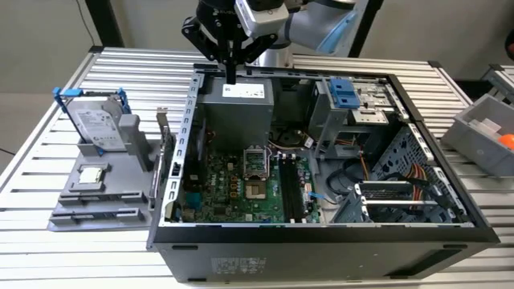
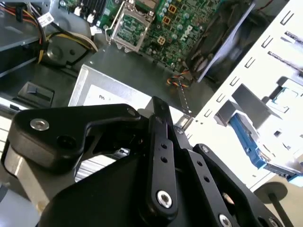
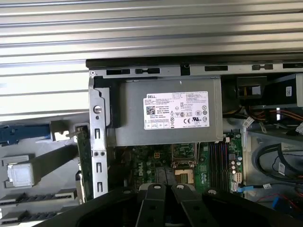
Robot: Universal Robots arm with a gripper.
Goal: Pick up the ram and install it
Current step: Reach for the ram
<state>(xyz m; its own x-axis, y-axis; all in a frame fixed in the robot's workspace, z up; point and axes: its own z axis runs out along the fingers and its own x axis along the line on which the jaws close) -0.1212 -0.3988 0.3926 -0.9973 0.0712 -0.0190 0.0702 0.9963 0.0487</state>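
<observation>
One gripper [image 1: 231, 77] is hanging over the power supply [image 1: 235, 114], at the far edge of the open case [image 1: 321, 238] in the exterior view. Its jaws are pressing together with nothing between them. An expansion card is standing on edge at the side of the grey tray [image 1: 105, 214], just outside the case wall and well apart from the gripper. A hard drive [image 1: 96, 123] and a small chip [image 1: 88, 174] are sitting on that tray. The ram is not yet sitting in the motherboard [image 1: 233, 186] slots [image 1: 291, 189].
</observation>
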